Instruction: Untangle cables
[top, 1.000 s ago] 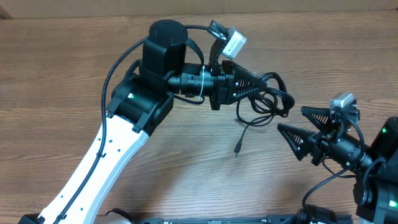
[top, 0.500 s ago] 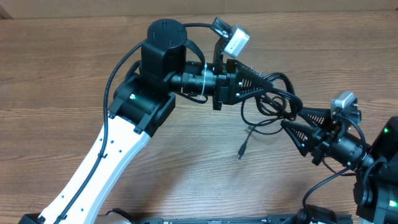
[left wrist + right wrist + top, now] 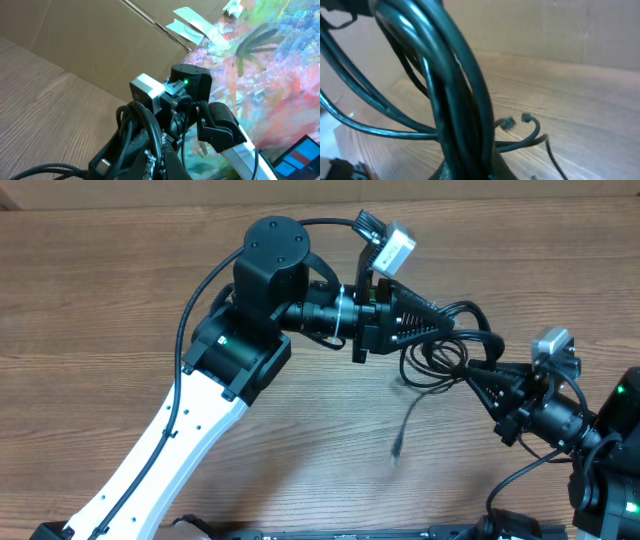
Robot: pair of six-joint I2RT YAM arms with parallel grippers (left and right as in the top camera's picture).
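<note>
A tangle of black cables [image 3: 452,345] hangs above the wooden table between my two grippers. My left gripper [image 3: 440,320] is shut on the bundle's left side; in the left wrist view the cables [image 3: 145,122] run through its toothed jaws [image 3: 152,152]. From the right, my right gripper [image 3: 482,376] is shut on the bundle's right loops. In the right wrist view thick cable strands [image 3: 452,95] rise out of that gripper [image 3: 470,172] and hide its fingertips. One loose end with a plug [image 3: 398,448] dangles down toward the table.
The wooden table [image 3: 90,300] stretches to the left and front. The left arm's white link [image 3: 160,440] crosses the front left. A cardboard wall [image 3: 90,40] stands behind the table. The right arm's forearm [image 3: 610,450] sits at the right edge.
My right gripper has closed on the cables' right loops. The left gripper has carried the bundle rightward toward it. The loose plug end has swung lower.
</note>
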